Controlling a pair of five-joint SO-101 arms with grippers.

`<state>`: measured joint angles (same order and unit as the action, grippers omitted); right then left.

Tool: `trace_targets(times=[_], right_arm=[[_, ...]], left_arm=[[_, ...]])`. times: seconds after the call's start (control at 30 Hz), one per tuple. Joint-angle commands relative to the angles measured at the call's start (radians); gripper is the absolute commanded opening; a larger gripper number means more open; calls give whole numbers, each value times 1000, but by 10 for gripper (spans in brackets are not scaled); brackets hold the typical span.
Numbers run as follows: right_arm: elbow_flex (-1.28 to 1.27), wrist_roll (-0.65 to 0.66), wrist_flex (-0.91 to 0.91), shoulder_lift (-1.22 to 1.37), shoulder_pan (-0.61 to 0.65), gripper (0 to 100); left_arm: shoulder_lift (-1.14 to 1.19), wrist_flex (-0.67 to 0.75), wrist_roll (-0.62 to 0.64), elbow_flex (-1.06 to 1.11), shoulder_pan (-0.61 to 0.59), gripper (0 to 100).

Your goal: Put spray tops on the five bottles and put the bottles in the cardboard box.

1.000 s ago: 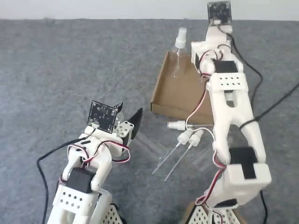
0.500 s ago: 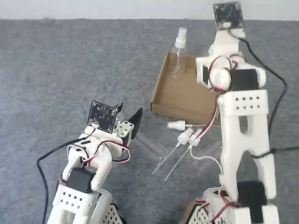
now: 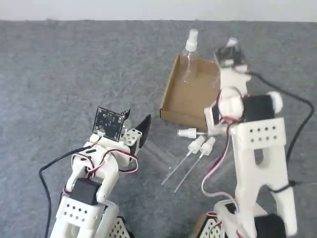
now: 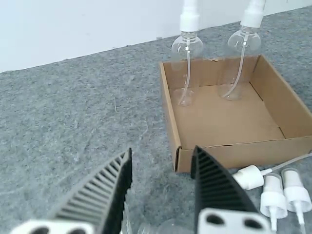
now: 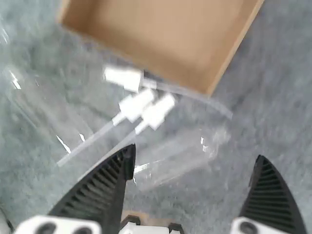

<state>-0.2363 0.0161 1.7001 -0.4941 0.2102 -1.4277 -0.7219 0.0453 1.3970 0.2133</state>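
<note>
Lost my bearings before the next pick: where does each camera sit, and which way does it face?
High view: fixed above, looking down; left arm and right arm show.
Left wrist view: low, facing the cardboard box and two capped bottles; left gripper in front, part shut on a clear bottle.
Right wrist view: raised, looking down on loose spray tops; open right gripper in front.
Shared: all see box and spray tops.

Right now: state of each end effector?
Left end effector: part shut, holding a clear bottle.
Right end effector: open wide, holding nothing.
</note>
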Motion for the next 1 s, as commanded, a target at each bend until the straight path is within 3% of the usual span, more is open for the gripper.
trace_targets(times=[0.0,0.2,0.47,0.8,0.97], right_arm=[[-279,-18,-124,-160,2,310],[-588,-14,-272,-306,5,310],[-629,-20,-331,-159,-30,310],[-628,-282,-524,113,-125,267],[-628,-308,-570,168,-183,263]], left_arm=[[-11,25,-5,-10,-6,178],[-11,25,-5,-10,-6,178],[-8,25,-5,-10,-6,178],[-6,25,-5,-10,-5,178],[-6,25,-5,-10,-5,178]])
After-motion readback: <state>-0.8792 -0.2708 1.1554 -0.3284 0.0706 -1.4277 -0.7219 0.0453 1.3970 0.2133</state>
